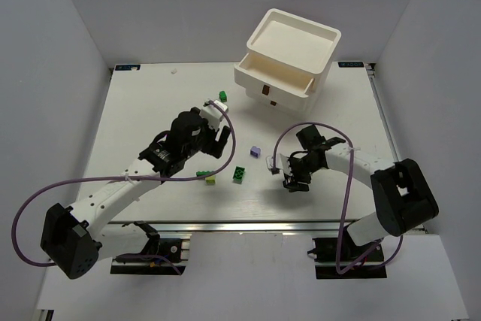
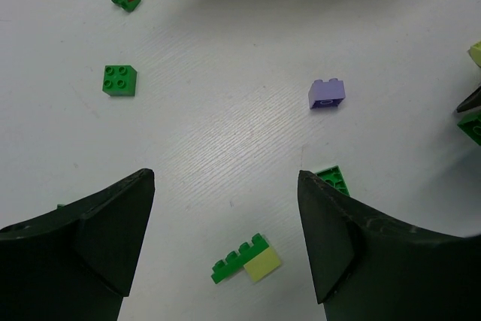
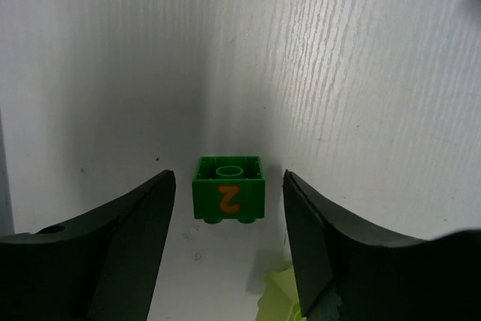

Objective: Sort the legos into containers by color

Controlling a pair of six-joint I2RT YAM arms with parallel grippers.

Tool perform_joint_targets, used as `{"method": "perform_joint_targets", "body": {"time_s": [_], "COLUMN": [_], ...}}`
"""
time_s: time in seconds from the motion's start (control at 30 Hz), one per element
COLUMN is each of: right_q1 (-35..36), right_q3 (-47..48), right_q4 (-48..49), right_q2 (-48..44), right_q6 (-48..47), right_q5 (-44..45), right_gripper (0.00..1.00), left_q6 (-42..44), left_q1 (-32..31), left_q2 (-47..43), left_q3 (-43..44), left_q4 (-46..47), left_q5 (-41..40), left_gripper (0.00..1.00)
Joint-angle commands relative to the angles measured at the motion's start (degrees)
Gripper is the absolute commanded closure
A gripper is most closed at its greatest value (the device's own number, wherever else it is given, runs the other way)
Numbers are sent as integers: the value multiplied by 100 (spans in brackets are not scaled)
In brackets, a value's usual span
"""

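Nearest, the right gripper [image 3: 229, 186] hangs with its smooth dark fingers [image 3: 113, 246] spread either side of an upturned green brick [image 3: 228, 197] marked with an orange 2, not touching it. A lime piece [image 3: 282, 295] beside it is cut off by the frame edge. Left of that, the left gripper [image 2: 225, 186] is also released and empty, one finger half hiding an upturned green brick [image 2: 332, 178] on the fine-grained white table [image 1: 150, 110]. A pale purple brick [image 2: 328, 92] lies beyond. Farthest, the boxy white drawer unit [image 1: 285, 62] has its upper drawer [image 1: 274, 74] pulled out.
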Motion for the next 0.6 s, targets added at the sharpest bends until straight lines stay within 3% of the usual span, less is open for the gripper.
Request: {"method": "perform_joint_targets", "body": {"time_s": [0.0, 0.17, 0.33, 0.43, 0.57], "right_q1": [75, 92, 57, 31, -30], "right_q3": [-15, 2, 651, 1635, 2760], "right_q4": [222, 108, -663, -929, -194], "right_q2": [140, 79, -272, -518, -818], "right_q6": [72, -7, 62, 790, 2293], "right_q5": [227, 8, -439, -871, -566], "right_gripper": [36, 73, 98, 100, 100], "left_q6": [49, 40, 49, 93, 93], "left_q1": [-23, -23, -23, -23, -23], "left_q2": [-234, -313, -331, -296, -243], "left_q3": [66, -22, -119, -163, -242], "left_q4": [-9, 87, 246, 342, 492], "left_q5": [-114, -53, 351, 983, 1642], "left_gripper": [14, 13, 14, 21, 32]}}
